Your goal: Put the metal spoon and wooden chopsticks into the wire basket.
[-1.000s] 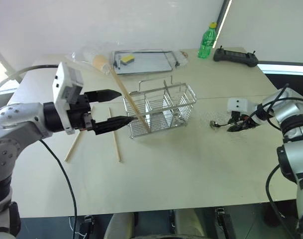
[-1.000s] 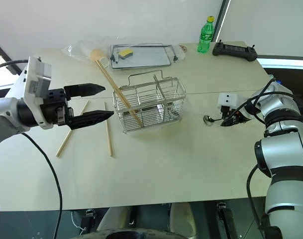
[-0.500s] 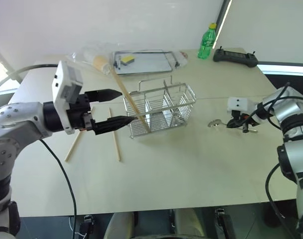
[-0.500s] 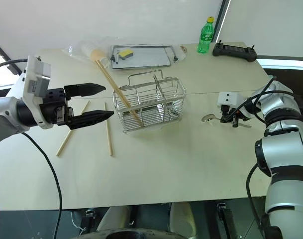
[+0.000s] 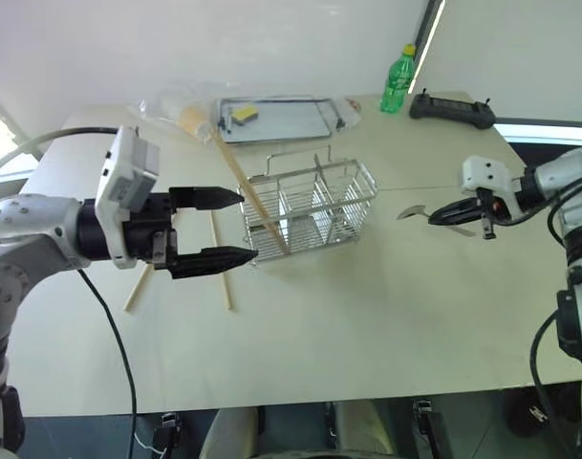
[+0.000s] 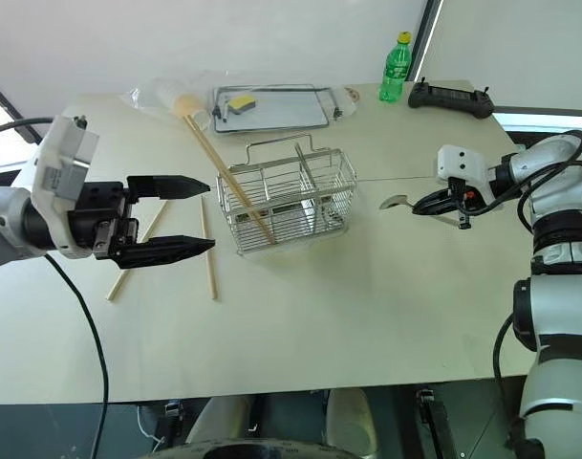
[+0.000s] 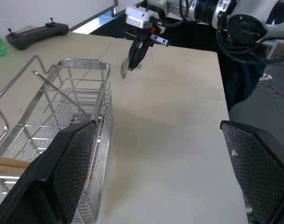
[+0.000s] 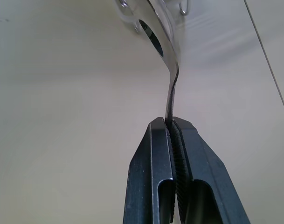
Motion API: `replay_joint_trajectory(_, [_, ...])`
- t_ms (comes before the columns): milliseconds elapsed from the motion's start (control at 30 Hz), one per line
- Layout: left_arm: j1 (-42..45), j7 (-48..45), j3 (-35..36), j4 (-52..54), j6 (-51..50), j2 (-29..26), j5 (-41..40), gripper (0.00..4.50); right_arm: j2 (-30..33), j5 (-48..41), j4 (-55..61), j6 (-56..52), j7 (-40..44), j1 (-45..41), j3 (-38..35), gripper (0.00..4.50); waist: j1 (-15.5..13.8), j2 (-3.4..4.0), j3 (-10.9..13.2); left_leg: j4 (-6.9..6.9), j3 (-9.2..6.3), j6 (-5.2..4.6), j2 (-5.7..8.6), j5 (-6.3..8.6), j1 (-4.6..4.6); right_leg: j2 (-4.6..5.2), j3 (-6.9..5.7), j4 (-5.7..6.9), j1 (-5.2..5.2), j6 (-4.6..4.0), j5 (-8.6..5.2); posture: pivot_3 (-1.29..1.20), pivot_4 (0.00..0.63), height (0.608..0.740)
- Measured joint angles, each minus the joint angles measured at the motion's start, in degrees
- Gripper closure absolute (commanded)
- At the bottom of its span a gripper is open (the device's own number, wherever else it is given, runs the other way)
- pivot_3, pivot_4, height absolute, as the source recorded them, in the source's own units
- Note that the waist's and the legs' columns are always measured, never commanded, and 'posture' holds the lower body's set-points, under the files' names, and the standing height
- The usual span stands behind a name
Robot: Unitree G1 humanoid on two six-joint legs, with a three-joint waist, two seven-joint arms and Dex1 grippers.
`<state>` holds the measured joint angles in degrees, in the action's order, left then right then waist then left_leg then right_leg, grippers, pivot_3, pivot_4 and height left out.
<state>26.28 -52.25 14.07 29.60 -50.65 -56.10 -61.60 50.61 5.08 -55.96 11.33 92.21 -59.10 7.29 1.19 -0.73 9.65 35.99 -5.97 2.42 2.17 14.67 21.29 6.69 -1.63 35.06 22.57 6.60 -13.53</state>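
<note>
- Left gripper (image 5: 228,228): black fingers spread wide, pointing right, held above the table.
- Right gripper (image 6: 422,205): raised, pointing left, clamped on thin shiny metal spoon (image 8: 161,51) handle.

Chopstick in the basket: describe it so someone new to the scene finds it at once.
Start at the wire basket mid-table. One chopstick stands in its left compartment, leaning up and back toward the tray. The two other chopsticks lie flat on the table, left of the basket.
</note>
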Motion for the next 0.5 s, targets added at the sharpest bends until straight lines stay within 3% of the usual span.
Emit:
replay_joint_trajectory(167, [1.6, -0.4, -1.0, -1.5, 1.3, 0.4, 2.0, 0.0, -1.0, -9.1, 10.3, -14.1, -0.9, -5.1, -6.1, 4.49, 0.3, 0.17, 0.1, -0.1, 0.0, 0.0, -0.03, 0.0, 0.02, -0.03, 0.04, 0.04, 0.13, 0.0, 0.0, 0.0, 0.15, 0.709])
replay_joint_trajectory(333, [1.6, -0.5, -1.5, -2.4, 1.7, 0.6, 2.8, 0.0, -7.2, -19.0, 23.3, -27.9, -9.1, -8.4, -12.5, 4.49, -0.1, 0.09, 0.0, -0.11, -0.08, 0.0, -0.03, 0.0, 0.08, -0.04, -0.01, 0.03, 0.15, -0.01, 0.0, 0.0, 0.15, 0.709])
replay_joint_trajectory(500, [1.6, -0.6, -1.5, -2.8, 2.5, 0.6, 3.8, 0.0, -13.6, -23.5, 29.4, -32.8, -18.7, -8.4, -14.6, 4.49, -0.5, 0.06, 0.1, -0.02, -0.11, 0.0, 0.02, 0.0, 0.14, -0.01, -0.01, 0.03, 0.14, -0.01, 0.0, 0.0, 0.15, 0.709])
